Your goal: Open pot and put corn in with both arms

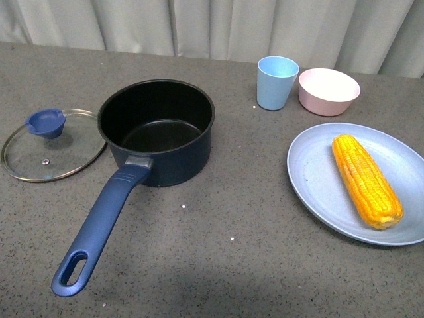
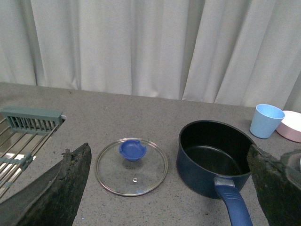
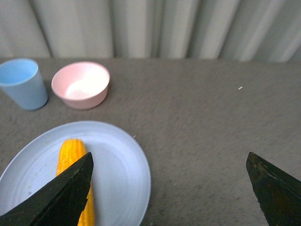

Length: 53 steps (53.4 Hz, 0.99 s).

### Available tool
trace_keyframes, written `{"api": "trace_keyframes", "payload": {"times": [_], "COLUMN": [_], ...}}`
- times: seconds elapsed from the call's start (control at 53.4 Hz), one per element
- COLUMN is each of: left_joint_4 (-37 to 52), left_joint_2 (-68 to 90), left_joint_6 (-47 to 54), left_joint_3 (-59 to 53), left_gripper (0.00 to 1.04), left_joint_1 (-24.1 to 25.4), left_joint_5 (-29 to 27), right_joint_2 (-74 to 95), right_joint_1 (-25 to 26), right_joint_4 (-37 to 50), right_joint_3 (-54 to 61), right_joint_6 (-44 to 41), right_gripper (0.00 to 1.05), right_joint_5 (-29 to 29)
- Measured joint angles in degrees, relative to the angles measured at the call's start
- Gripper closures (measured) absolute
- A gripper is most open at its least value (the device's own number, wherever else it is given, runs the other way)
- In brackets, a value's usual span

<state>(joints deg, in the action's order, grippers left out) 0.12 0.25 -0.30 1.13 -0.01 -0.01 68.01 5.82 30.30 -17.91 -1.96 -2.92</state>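
Observation:
The navy pot stands uncovered and empty, its long handle pointing toward the table's front. Its glass lid with a blue knob lies flat on the table to the pot's left. The yellow corn lies on a light-blue plate at the right. Neither arm shows in the front view. My left gripper is open, hovering back from the lid and pot. My right gripper is open, one finger overlapping the corn in the picture.
A light-blue cup and a pink bowl stand behind the plate. A metal dish rack sits at the table's far left. Curtains hang behind the table.

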Motion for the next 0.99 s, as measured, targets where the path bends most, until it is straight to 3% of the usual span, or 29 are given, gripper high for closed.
{"api": "trace_keyframes", "payload": {"times": [0.375,0.525,0.993], "left_joint_4": [0.0,0.0,0.0], "left_joint_2": [0.0,0.0,0.0], "left_joint_6": [0.0,0.0,0.0], "left_joint_3": [0.0,0.0,0.0], "left_gripper": [0.06,0.06,0.06], "left_joint_1": [0.0,0.0,0.0], "left_joint_5": [0.0,0.0,0.0], "right_joint_2": [26.1,35.6,48.3], "right_joint_1": [-5.6,-9.2,-10.2], "right_joint_4": [-15.7,-24.0,-27.4], "right_joint_3": [-21.5,-28.7,-35.8], "right_joint_6": [3.5,3.8,5.9], "right_gripper": [0.09,0.09,0.09], "right_joint_5": [10.6,8.1,8.5]}}
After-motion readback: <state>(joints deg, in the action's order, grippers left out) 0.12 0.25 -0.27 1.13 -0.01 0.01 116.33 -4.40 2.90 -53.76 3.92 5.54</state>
